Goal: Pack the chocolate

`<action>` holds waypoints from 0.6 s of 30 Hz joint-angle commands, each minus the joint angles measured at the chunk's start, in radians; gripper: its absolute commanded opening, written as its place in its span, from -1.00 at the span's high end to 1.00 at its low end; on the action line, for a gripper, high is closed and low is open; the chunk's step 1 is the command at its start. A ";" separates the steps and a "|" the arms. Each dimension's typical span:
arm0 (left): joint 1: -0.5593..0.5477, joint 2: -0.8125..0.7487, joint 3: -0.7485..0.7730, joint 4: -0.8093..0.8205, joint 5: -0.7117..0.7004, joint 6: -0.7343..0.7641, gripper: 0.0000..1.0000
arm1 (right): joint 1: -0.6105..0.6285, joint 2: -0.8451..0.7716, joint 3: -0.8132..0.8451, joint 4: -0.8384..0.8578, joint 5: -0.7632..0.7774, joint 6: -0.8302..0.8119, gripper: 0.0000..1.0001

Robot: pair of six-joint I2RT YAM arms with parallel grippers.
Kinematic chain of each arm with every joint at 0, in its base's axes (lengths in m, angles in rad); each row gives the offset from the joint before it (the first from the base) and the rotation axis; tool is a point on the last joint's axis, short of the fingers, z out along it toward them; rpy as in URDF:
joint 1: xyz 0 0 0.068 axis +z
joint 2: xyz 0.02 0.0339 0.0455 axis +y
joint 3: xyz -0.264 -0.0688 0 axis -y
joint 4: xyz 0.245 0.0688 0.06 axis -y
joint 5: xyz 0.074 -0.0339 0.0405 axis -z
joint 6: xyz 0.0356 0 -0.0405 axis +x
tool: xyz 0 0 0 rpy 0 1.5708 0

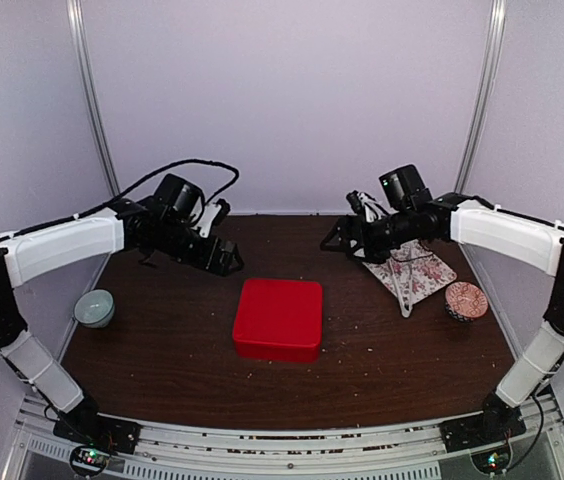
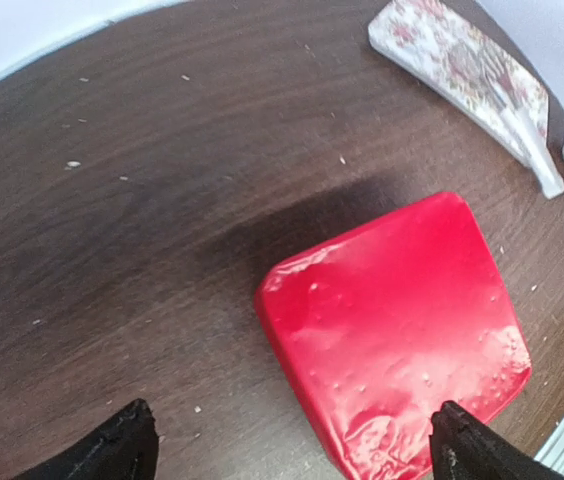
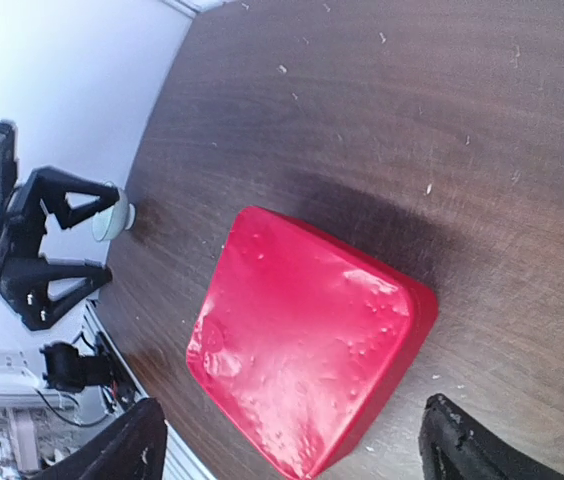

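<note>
Fingers (image 2: pixel 112 450) of the left gripper (image 2: pixel 287 452) stand wide apart, empty; right gripper (image 3: pixel 292 445) fingers (image 3: pixel 457 445) likewise wide, empty; red box (image 1: pixel 278 318) sits lower centre of the top view

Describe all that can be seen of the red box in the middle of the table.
The red box is square with rounded corners and looks like glossy plastic, its top slightly dimpled and reflecting light. It is closed, so its contents are hidden. It lies flat near the centre of the dark wooden table. Only the table touches it.
</note>
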 commanded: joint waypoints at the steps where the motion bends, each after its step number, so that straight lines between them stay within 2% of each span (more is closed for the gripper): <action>1: 0.045 -0.132 -0.039 -0.007 -0.052 -0.046 -0.95 | -0.037 -0.142 -0.072 -0.033 0.029 -0.061 -0.96; 6: 0.127 -0.292 -0.054 -0.039 -0.078 -0.081 -0.95 | -0.076 -0.338 -0.166 -0.047 0.086 -0.089 -1.00; 13: 0.216 -0.487 -0.137 -0.081 -0.117 -0.134 -0.96 | -0.119 -0.664 -0.392 -0.022 0.218 -0.066 -1.00; 18: 0.217 -0.628 -0.301 -0.072 -0.161 -0.209 -0.95 | -0.126 -0.864 -0.589 0.028 0.275 -0.035 -1.00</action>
